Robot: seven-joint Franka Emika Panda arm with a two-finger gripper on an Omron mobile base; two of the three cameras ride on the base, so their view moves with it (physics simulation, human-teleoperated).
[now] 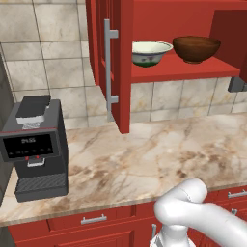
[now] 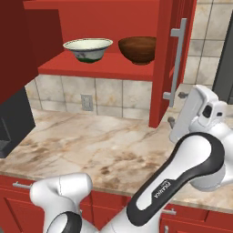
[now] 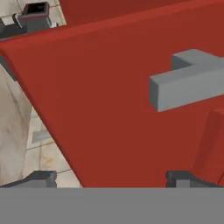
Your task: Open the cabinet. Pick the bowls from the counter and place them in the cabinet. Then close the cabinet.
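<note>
Your gripper (image 3: pixel 111 178) stood wide open, empty | both bowls (image 2: pixel 88 49) sat on the cabinet (image 2: pixel 113 18) shelf | right door's (image 3: pixel 105 96) upright handle (image 3: pixel 188 85) lay just ahead, beside the fingertips.

The rear wall (image 1: pixel 53 58) is faced with square beige-grey stone tiles set in pale grout, and a small grey electrical outlet (image 2: pixel 86 102) is mounted in it just above the worktop. A dark grey coffee machine (image 1: pixel 34 147) with a black display panel and a drip tray stands at the left end of the worktop, close to the wall. Below the worktop runs a row of red base cabinets (image 1: pixel 91 223) with short horizontal grey handles.
</note>
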